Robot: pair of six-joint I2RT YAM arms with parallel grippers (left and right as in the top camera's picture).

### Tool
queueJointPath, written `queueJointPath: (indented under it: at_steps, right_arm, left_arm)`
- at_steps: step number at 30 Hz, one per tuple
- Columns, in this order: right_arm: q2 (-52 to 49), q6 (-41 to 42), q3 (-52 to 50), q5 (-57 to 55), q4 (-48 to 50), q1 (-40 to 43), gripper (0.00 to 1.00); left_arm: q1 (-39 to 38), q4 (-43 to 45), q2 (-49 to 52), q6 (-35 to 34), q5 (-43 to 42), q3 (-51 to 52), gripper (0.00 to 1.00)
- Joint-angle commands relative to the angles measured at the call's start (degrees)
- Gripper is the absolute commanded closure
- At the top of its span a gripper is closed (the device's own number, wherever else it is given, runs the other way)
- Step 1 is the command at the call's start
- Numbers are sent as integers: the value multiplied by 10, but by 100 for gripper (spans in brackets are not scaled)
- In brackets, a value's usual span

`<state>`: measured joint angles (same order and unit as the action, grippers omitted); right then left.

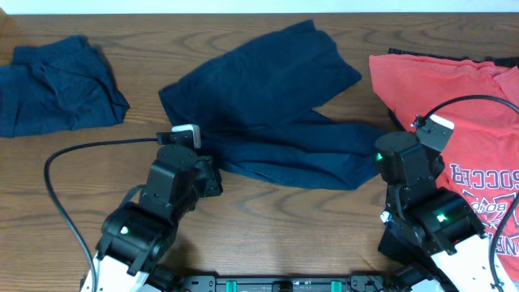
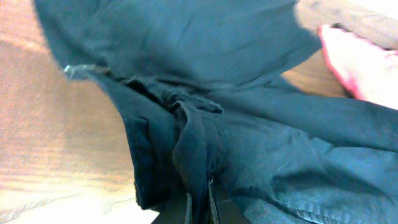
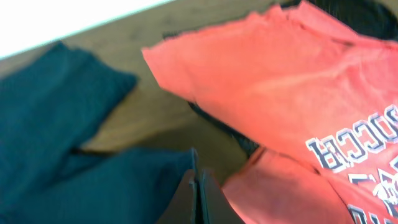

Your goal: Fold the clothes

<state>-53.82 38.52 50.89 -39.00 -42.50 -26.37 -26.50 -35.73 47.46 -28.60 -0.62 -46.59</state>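
Note:
A dark navy T-shirt (image 1: 276, 105) lies spread and rumpled across the middle of the table. My left gripper (image 1: 214, 175) is at its lower left edge, and in the left wrist view the fingers (image 2: 189, 208) are shut on a raised fold of the navy cloth (image 2: 249, 124). My right gripper (image 1: 379, 156) is at the shirt's lower right corner. In the right wrist view it (image 3: 196, 186) is shut, with the navy hem (image 3: 124, 180) drawn up to its tip. A coral-red T-shirt with printed lettering (image 1: 466, 130) lies to the right, partly under the right arm.
A second navy garment lies folded at the far left. A dark garment edge (image 1: 442, 57) shows under the red shirt's top. The red shirt (image 3: 280, 81) lies close beside the right fingers. A black cable (image 1: 73, 154) loops left of the left arm.

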Motion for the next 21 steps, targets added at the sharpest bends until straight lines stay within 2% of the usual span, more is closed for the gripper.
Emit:
queueJointPath:
  at_steps: [1, 14, 19, 21]
  right_arm:
    - [7, -4, 40, -61, 0, -21, 99]
    - [9, -23, 100, -97, -14, -48, 99]
    - [2, 21, 100, -72, -61, -47, 99]
    - [-3, 51, 100, -63, -91, -47, 98]
  left_arm:
    - [-21, 4, -19, 5, 14, -29, 94]
    - [-68, -14, -27, 4, 70, -45, 94]
    - [-68, -31, -25, -1, 81, -45, 94]
    - [-68, -45, -22, -31, 104, -45, 94]
